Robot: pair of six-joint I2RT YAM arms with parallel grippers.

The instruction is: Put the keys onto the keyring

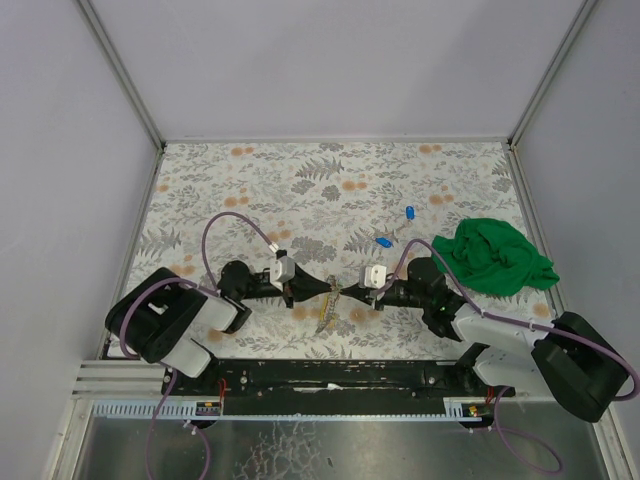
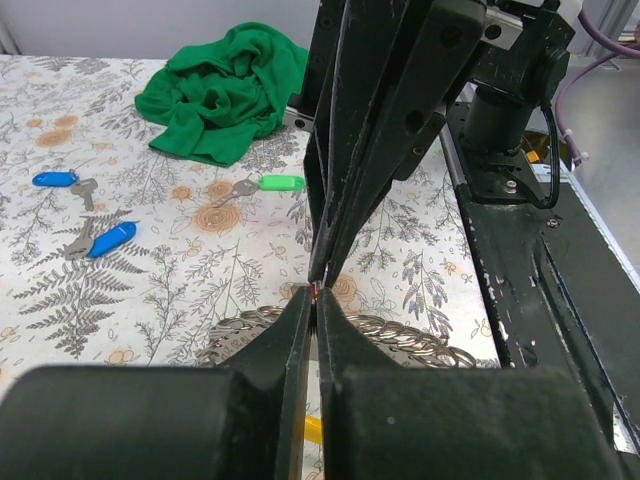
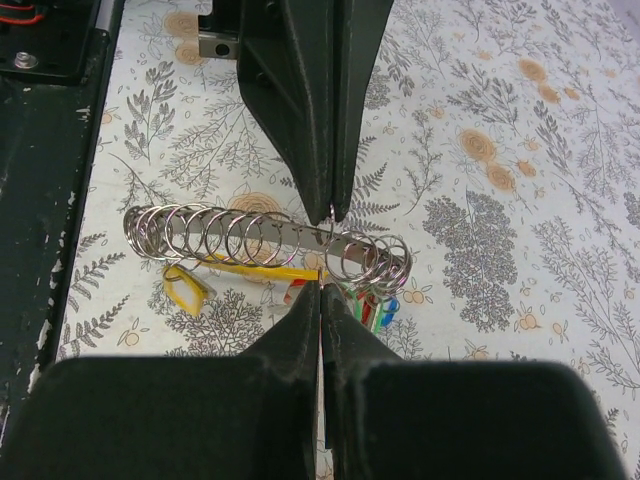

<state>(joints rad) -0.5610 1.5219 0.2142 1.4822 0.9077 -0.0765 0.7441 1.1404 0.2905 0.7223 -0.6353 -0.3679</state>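
From the bases at the near edge, both black arms are stretched low and inward over the flower-patterned table (image 1: 250, 190), so that the left gripper (image 1: 326, 288) and the right gripper (image 1: 346, 290) are brought tip to tip near the middle. Both pairs of fingers are pressed fully together; whether one pair or both hold the keyring cannot be told.

Just under the tips the keyring (image 3: 370, 260) hangs in the air above the table. It is a silvery row of thin metal rings strung along a flat strip, with yellow, red, green and blue plastic tags bunched beneath it. The tags are shown plainly only by the right wrist camera, where the long axis is seen crosswise to the fingers. From above it is seen slanting from near-left to far-right.

Farther out, a small metal key with a blue plastic tag (image 2: 105, 240), a second blue-tagged key (image 2: 55, 180) and a green-tagged key (image 2: 272, 183) are seen flat on the table by the left wrist camera — the green one is hidden from above. Beyond them a crumpled green cloth (image 2: 225, 90) is heaped.
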